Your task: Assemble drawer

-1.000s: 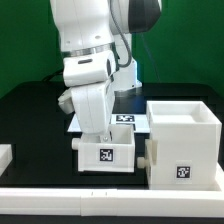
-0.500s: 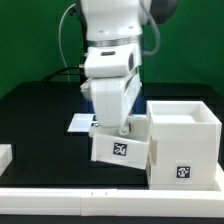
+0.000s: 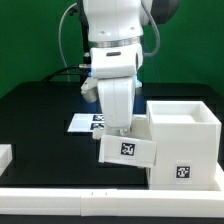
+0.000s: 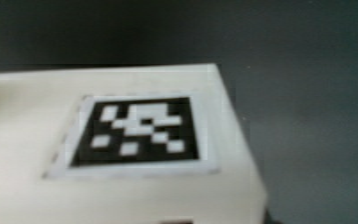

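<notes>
Held aloft in the exterior view: a small white tray (image 3: 127,151), tilted, one corner dipping toward the exterior view's right, its tag facing the camera; gripper (image 3: 120,130) coming down onto its upper edge, apparently clamped on it, though fingertips hidden behind the tray wall and arm, so exact grip not plain. Lifted clear of the black table (image 3: 40,120); right side of the tray touching or overlapping the casing (image 3: 185,140), which of the two not to be told.

Standing to the exterior view's right: the large cube-shaped casing, open on top, upright, a tag low on its front face; close against the tray's path, the nearest obstacle.

Lying flat behind the arm: the marker board (image 3: 84,123), partly covered by the gripper and tray, only its left part with tags showing.

At the exterior view's far left edge: a sliver of another white part (image 3: 5,155), too cut off to name. Along the front: a white rail (image 3: 70,190) bordering the table.

In the wrist view: filled mostly by a white surface (image 4: 105,140) bearing one blurred black-and-white tag (image 4: 140,135); dark table beyond its edge; no fingers clearly visible.
</notes>
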Controlling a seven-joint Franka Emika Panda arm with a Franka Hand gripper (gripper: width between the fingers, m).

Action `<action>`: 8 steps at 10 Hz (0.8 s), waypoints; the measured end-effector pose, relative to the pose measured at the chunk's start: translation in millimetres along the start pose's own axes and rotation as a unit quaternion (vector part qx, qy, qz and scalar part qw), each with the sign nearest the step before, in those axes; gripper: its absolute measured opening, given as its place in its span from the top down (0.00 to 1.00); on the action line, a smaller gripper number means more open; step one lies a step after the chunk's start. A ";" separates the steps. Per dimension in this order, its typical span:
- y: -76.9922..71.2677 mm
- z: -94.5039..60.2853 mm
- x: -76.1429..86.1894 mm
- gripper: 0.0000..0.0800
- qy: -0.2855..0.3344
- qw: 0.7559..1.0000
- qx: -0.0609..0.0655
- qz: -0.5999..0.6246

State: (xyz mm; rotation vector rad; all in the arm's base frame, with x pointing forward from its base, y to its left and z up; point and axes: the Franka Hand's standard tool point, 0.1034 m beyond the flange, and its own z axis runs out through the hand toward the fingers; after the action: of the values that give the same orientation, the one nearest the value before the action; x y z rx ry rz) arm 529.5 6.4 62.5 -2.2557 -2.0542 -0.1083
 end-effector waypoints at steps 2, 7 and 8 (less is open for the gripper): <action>-2.1 0.4 -2.0 0.96 -0.001 1.000 0.004 -0.018; -10.1 4.8 -6.8 0.96 0.005 1.000 0.001 -0.027; -8.3 3.0 -5.5 0.96 0.005 1.000 0.000 -0.024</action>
State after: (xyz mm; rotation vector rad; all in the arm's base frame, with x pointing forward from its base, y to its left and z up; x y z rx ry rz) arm 520.7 2.0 59.1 -2.2010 -2.1050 -0.1209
